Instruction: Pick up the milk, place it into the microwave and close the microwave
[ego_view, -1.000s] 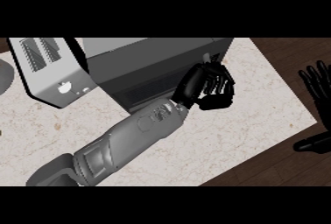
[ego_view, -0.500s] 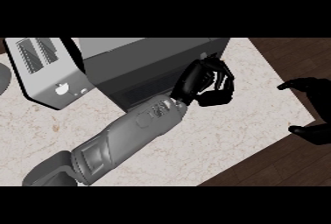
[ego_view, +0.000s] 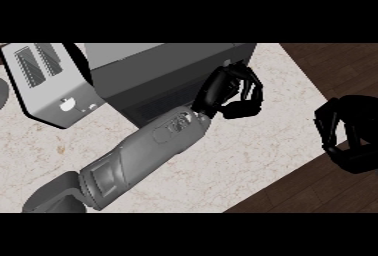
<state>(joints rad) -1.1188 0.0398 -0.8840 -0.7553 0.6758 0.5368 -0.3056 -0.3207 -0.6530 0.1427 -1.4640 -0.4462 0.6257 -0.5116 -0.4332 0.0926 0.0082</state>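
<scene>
Head view: shows black left hand (ego_view: 235, 92) curled, empty, against dark grey box-shaped microwave (ego_view: 170, 60) front corner. Shows black right hand (ego_view: 347, 135) moved inward, newly curled, empty. Shows no milk; suggests milk inside, door-closing underway.

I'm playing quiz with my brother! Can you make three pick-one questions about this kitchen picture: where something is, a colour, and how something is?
1. Where is the toaster? A left of the microwave; B on top of it; C on the floor.
2. What colour is the right hand? A white; B black; C red.
3. The left hand is: A flat; B curled up; C out of sight.

Answers: 1 A, it stands at the microwave's left; 2 B, it looks black all over; 3 B, it curls by the microwave's corner.
</scene>
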